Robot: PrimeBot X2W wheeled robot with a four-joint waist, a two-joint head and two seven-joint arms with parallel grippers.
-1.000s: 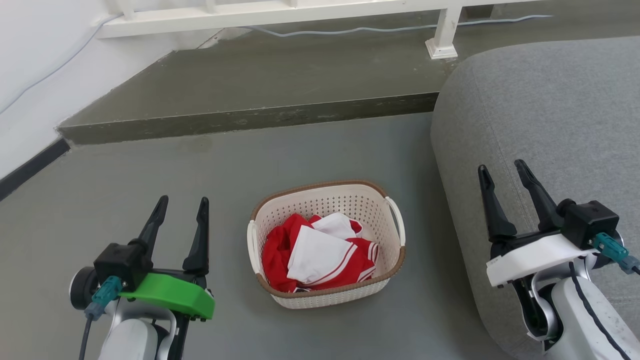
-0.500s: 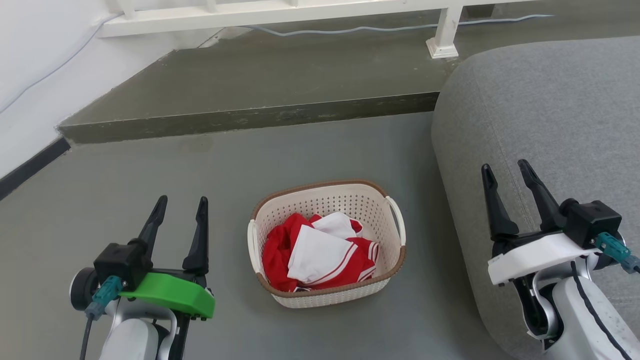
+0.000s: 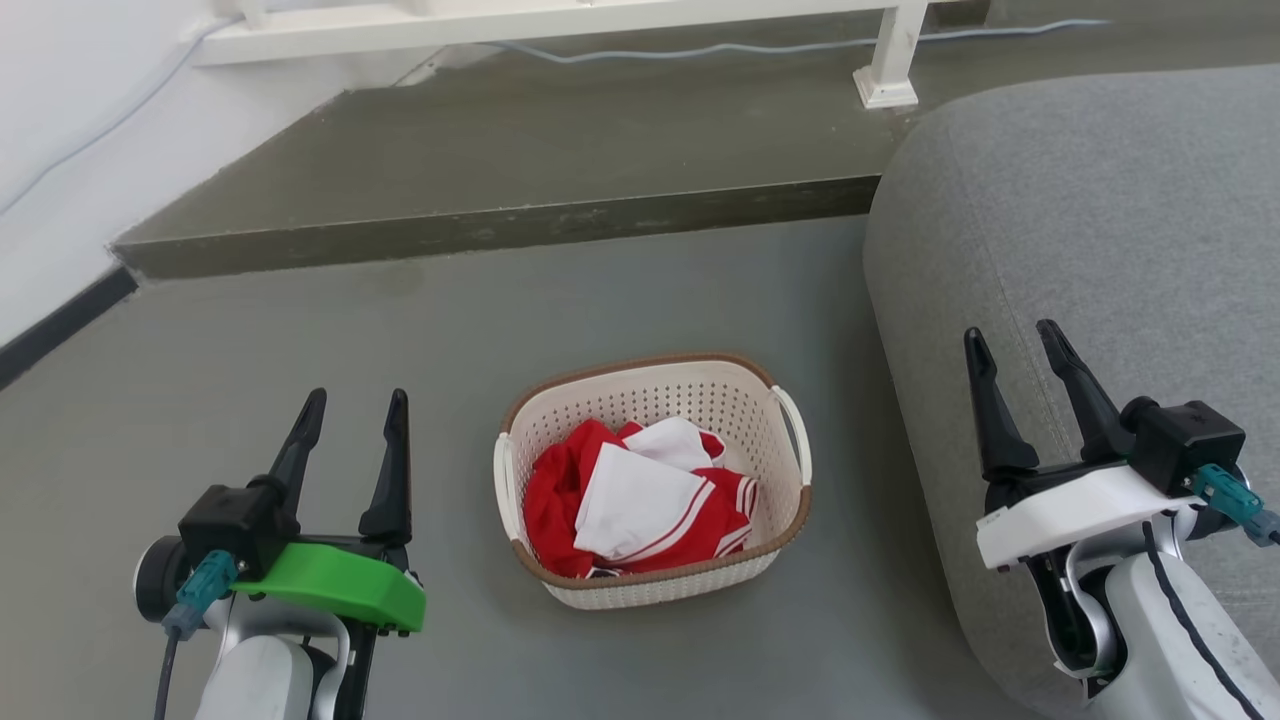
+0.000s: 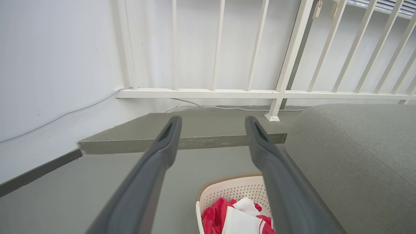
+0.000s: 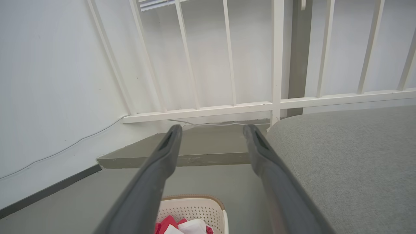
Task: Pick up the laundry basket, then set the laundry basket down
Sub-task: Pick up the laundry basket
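head / basket: upright on the floor, mid-floor, short of the step edge; near the sofa, bare floor between them
head / contents: red and white clothes bunched inside, below the rim
head / handles: white loops on the basket's left and right sides, nothing on them
head / left claw: fingers spread, holding nothing; lower left, apart from the basket's left side
head / right claw: fingers spread, holding nothing; lower right, in front of the sofa, well apart from the basket
head / background: white railing along the far side of the step, cable on the step beneath it
left wrist / claw: wide gap between the fingers, step edge seen through it
left wrist / basket: bottom edge of view, partly behind the right-hand finger, not touched
left wrist / sofa: right side of view
right wrist / claw: wide gap, nothing gripped
right wrist / basket: bottom edge of view, low, its left part behind the left-hand finger
right wrist / sofa: right of view, behind the right-hand finger
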